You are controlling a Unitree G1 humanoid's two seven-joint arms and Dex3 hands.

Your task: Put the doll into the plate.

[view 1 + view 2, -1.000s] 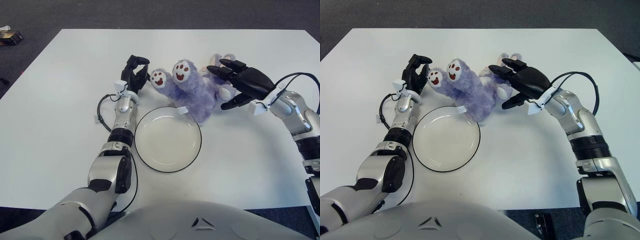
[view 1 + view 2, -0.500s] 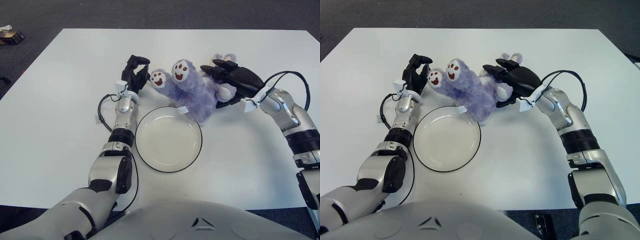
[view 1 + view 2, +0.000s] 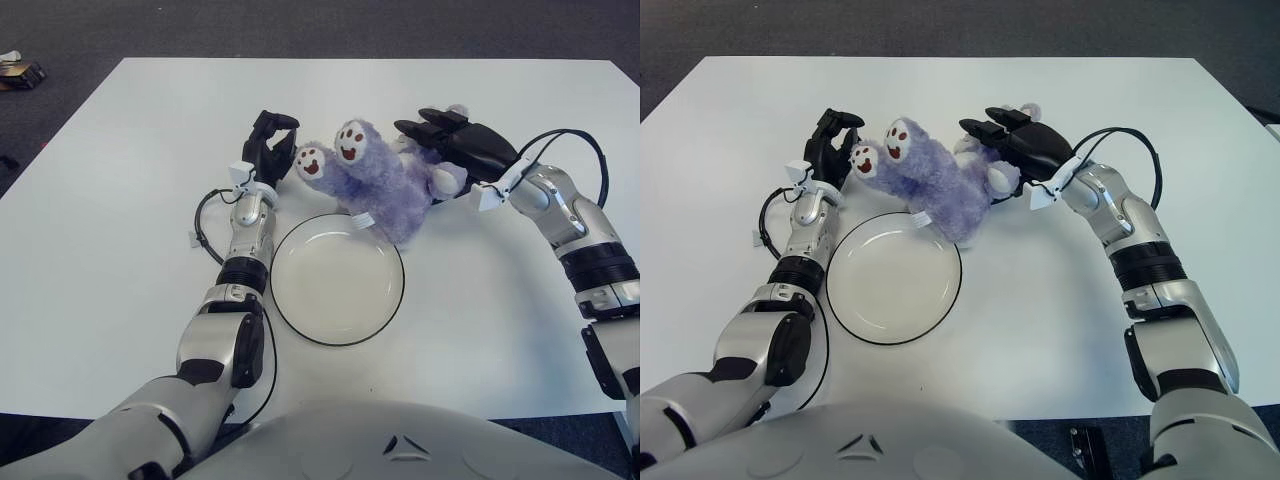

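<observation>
The right hand [image 3: 455,145] has moved, open, further over the doll's [image 3: 385,180] head since earlier, left hand [image 3: 268,150] curled empty beside its feet; soft, light plush, best gripped around the body, plate [image 3: 337,279] just below.

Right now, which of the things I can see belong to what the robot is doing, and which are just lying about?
Part of the job:
- purple doll, beside the plate, not in it
- plate, holding nothing
- right hand, laid over the doll's far end
- left hand, curled beside the doll's paws

Just lying about:
- small dark object on the floor, past the white table
</observation>
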